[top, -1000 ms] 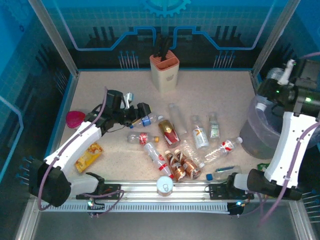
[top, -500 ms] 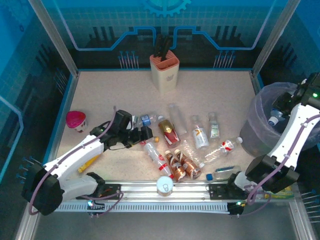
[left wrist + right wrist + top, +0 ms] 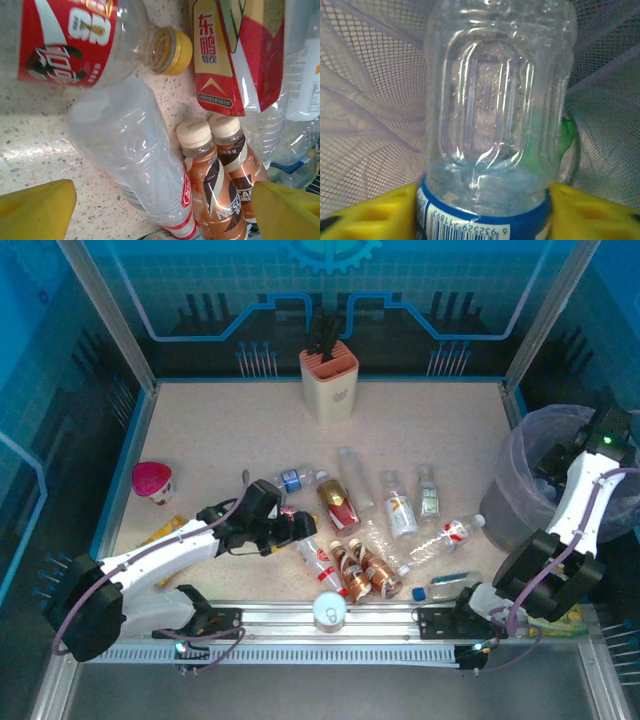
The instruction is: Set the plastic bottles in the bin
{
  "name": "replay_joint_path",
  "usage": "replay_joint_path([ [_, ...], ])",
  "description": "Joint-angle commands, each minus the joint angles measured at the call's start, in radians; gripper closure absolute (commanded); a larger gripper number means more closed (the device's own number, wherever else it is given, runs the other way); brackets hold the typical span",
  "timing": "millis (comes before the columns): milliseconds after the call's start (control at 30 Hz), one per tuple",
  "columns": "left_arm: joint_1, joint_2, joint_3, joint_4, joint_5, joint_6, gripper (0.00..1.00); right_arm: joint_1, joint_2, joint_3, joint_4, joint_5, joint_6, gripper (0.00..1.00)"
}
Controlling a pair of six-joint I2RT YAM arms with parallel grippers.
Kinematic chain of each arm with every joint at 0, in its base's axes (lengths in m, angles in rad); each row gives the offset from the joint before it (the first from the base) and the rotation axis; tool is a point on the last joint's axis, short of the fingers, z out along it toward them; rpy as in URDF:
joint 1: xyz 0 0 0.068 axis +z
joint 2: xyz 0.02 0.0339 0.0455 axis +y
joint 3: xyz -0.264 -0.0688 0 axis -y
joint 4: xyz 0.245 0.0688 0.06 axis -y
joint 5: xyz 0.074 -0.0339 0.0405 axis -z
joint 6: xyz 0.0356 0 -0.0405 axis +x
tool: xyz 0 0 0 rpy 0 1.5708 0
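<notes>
Speckled beige table: work surface, both arm bases at its near edge.

Large round bin, lined with a translucent lavender bag: at the table's right edge. The right wrist view shows the bag over a mesh wall.

White left arm: lies low across the near-left of the table, reaching toward the bottle pile.

White right arm: raised, wrist over the bin's mouth.

Beige knife block: upright at far centre, well apart from the rest.

Left gripper: jaws spread wide and holding nothing; the yellow fingertips sit at either side of the wrist view. Between them lie a clear bottle with a red label and two brown bottles with cream caps, side by side and touching.

Right gripper: yellow fingers pressed against both sides of a clear bottle with a blue label band, which hangs inside the bin's mouth.

Red-gold bottle: lying just beyond the brown pair.

Other clear bottles, lying on the table right of centre: white label, red label.

Pink-lidded cup: far left, alone.

Round silver can: at the near edge, centre.
</notes>
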Motion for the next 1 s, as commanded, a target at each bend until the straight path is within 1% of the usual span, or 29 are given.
replay_joint_path([
  [0, -0.031, 0.015, -0.031, 0.037, -0.022, -0.052, 0.08, -0.014, -0.040, -0.001, 0.049, 0.011, 0.014, 0.10],
  [33, -0.039, 0.019, -0.038, 0.047, -0.026, -0.061, 0.07, -0.016, -0.042, 0.010, 0.039, 0.007, 0.014, 0.02],
  [67, -0.044, 0.022, -0.042, 0.052, -0.028, -0.069, 0.07, -0.017, -0.045, 0.024, 0.026, 0.003, 0.012, 0.00],
  [267, -0.063, 0.031, -0.082, 0.113, -0.048, -0.120, 0.05, -0.019, -0.091, 0.145, -0.075, -0.008, -0.018, 0.00],
  [333, -0.065, 0.043, -0.084, 0.126, -0.056, -0.124, 0.05, -0.019, -0.115, 0.184, -0.108, -0.033, -0.020, 0.00],
  [567, -0.067, 0.097, -0.096, 0.195, -0.067, -0.133, 0.06, -0.012, -0.230, 0.238, -0.165, -0.206, 0.004, 0.00],
  [667, -0.067, 0.124, -0.102, 0.227, -0.074, -0.139, 0.09, 0.021, -0.285, 0.248, -0.175, -0.303, 0.027, 0.00],
  [767, -0.066, 0.154, -0.104, 0.251, -0.073, -0.144, 0.11, 0.108, -0.328, 0.240, -0.175, -0.405, 0.053, 0.00],
  [800, -0.067, 0.164, -0.106, 0.263, -0.073, -0.147, 0.13, 0.151, -0.343, 0.230, -0.172, -0.424, 0.070, 0.00],
  [867, -0.068, 0.182, -0.104, 0.275, -0.074, -0.150, 0.15, 0.270, -0.365, 0.199, -0.151, -0.463, 0.091, 0.00],
  [967, -0.071, 0.197, -0.100, 0.286, -0.073, -0.155, 0.20, 0.465, -0.389, 0.130, -0.112, -0.462, 0.122, 0.00],
])
